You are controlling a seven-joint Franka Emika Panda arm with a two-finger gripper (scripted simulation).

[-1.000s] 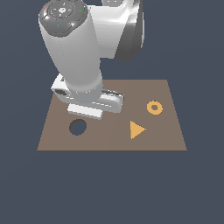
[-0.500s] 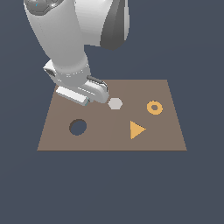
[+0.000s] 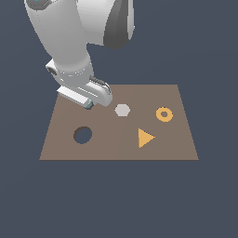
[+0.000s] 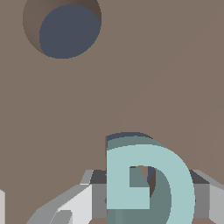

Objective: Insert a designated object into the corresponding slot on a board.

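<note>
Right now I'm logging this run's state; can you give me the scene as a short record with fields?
board: flat brown rectangular board
gripper: gripper low over the board, toward the exterior view's left
held piece: pale teal G-shaped block between the fingers, over a dark cutout
round hole: dark, open
other pieces: grey hexagon, orange triangle, orange ring
</note>
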